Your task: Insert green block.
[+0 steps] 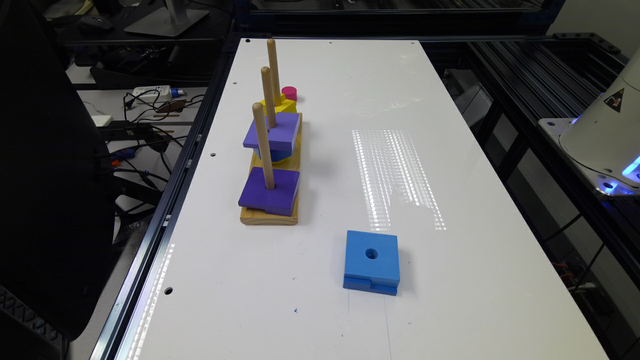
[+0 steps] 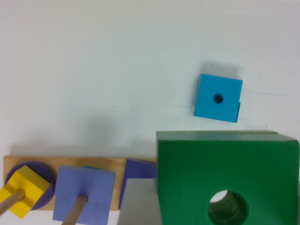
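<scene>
Close under the wrist camera, the green block (image 2: 206,173) looms large, its round centre hole toward one corner, raised above the white table (image 2: 93,61) and overlapping the end of the wooden peg base (image 2: 9,164); the pincer is grasping it. Beyond it lies the blue block (image 1: 372,262), flat on the table, well apart from the base; on the pegs sit a dark purple square block (image 1: 269,192), a lighter purple square block (image 1: 274,131) and a yellow block (image 1: 281,105); a pink cylinder (image 1: 289,93) stands just behind.
</scene>
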